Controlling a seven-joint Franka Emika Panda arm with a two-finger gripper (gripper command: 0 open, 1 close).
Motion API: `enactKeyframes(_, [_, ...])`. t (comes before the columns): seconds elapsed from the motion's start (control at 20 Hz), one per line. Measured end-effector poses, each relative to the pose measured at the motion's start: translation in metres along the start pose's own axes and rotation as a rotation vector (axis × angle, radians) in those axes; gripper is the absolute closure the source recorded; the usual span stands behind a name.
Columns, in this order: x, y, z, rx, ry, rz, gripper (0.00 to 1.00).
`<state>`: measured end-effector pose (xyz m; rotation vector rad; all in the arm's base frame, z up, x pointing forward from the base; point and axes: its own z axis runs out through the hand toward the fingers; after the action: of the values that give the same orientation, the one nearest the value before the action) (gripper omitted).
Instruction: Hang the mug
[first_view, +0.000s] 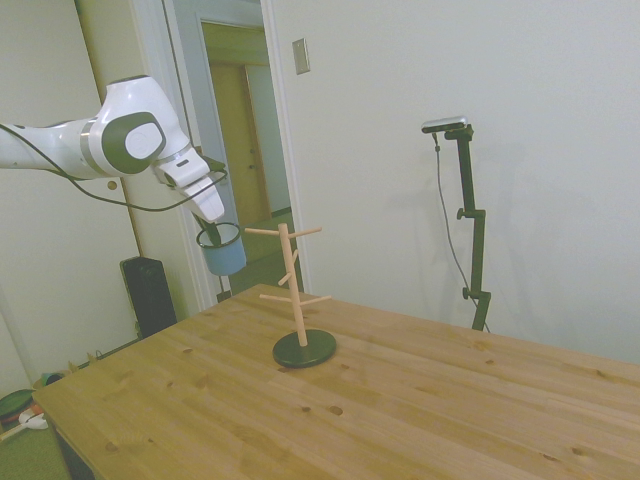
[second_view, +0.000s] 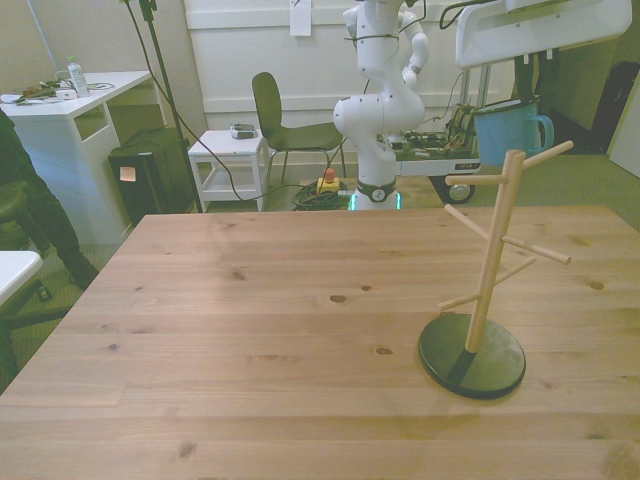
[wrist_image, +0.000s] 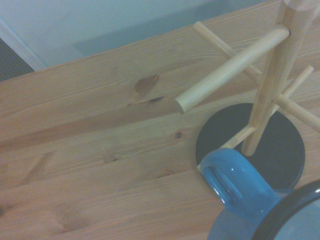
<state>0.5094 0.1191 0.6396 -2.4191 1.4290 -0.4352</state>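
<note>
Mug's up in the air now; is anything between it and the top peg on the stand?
Nothing visible. The tool holds the mug in the air beside the peg stand, roughly level with the top peg. In the wrist view the handle faces that peg's free end, open air between.

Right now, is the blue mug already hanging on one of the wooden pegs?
No: in the side view the mug hangs from the gripper in the air, beside the peg stand and not touching any peg.
</note>
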Motion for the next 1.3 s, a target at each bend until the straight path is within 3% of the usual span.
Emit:
enactKeyframes(0.8, [0.011,-0.026,0.001,-0.014,-0.015,-0.009,1.0])
enactKeyframes(1.3, [-0.014,-0.041,0.004,-0.021,-0.021,-0.055,1.0])
